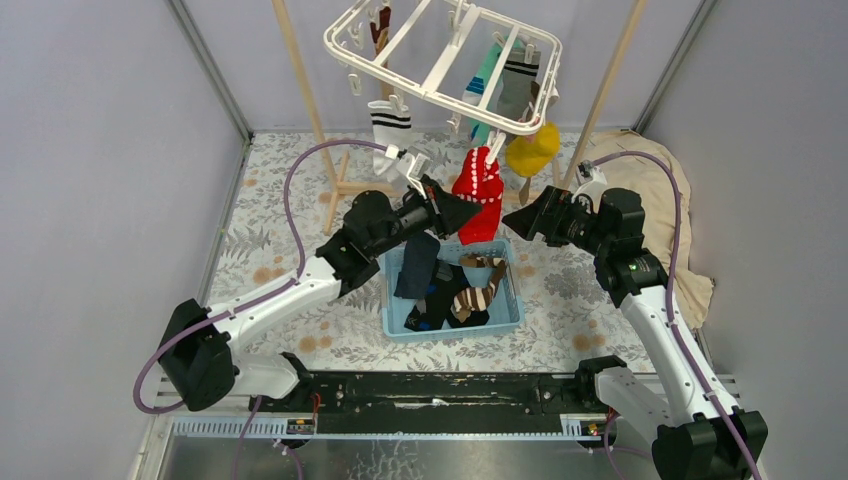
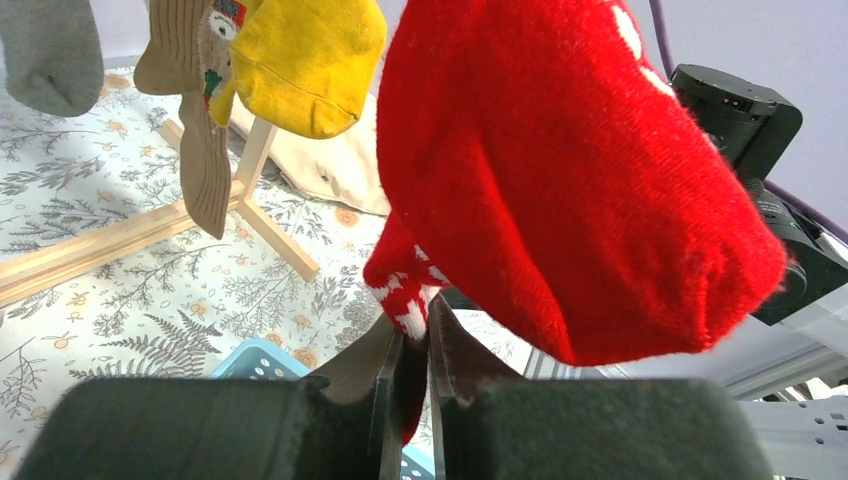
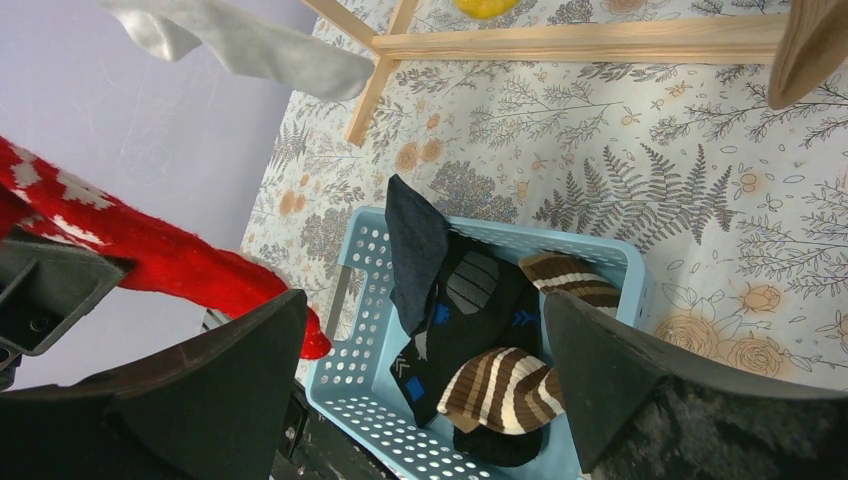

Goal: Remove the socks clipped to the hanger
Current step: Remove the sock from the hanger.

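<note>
The white hanger hangs at the top centre with several socks clipped to it: a red sock, a yellow one, a white black-striped one and teal and grey ones. My left gripper is shut on the red sock's white-patterned middle; the bulk of the red sock hangs just above the fingers. My right gripper is open and empty to the right of the red sock, above the basket. The red sock also shows at the left of the right wrist view.
A blue basket below the hanger holds brown-striped, black and navy socks. The wooden rack's poles and floor bars surround the hanger. A beige cloth lies at the right. Walls close in on both sides.
</note>
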`<state>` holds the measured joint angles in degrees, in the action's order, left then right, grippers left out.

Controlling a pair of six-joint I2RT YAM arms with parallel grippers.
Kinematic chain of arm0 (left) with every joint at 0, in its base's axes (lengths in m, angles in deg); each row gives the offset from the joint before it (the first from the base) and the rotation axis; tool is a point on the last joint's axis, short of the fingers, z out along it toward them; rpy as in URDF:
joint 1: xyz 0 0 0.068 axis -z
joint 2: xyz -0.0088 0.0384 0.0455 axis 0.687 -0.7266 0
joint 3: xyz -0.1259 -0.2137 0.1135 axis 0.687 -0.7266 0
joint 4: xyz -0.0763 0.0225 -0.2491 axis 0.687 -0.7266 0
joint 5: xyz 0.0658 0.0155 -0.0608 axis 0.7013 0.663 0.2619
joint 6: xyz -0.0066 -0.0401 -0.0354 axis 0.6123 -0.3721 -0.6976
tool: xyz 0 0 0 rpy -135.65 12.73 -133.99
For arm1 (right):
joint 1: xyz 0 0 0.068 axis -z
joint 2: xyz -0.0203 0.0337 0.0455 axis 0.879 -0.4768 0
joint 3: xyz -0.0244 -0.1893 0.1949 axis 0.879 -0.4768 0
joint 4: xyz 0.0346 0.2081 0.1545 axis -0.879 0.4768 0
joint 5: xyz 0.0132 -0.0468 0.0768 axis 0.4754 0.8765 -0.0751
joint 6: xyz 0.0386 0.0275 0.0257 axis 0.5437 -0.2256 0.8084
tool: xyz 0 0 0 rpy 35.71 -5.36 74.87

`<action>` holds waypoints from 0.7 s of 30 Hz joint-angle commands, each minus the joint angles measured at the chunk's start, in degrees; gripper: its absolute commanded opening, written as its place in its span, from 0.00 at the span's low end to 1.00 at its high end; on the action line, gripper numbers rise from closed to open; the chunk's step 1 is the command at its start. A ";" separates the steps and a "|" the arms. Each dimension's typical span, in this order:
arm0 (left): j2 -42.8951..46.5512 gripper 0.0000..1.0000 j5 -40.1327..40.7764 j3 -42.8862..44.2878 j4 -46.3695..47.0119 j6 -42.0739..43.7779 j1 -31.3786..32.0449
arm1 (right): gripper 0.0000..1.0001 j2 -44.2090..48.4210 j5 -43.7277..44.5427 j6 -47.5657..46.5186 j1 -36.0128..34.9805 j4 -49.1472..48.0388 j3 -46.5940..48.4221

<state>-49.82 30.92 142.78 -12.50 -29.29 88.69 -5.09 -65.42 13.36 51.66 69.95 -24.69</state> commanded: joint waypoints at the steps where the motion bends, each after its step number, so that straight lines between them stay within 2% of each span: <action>1: -0.94 0.17 -3.28 2.28 -0.52 -1.82 -0.80 | 0.96 0.84 -1.09 0.27 -0.42 -2.70 0.26; 13: -2.53 0.20 -11.97 3.44 2.32 -9.28 -3.37 | 0.96 1.77 -0.96 -0.24 -0.42 -1.58 0.78; 21: -4.65 0.23 -20.56 1.59 13.87 -21.14 -6.84 | 0.96 2.87 -0.96 -0.93 -0.43 -0.83 1.42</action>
<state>-53.08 17.04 143.94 -9.22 -42.34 83.60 -3.74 -65.42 13.30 51.66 70.02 -24.69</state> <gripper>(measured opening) 0.221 0.958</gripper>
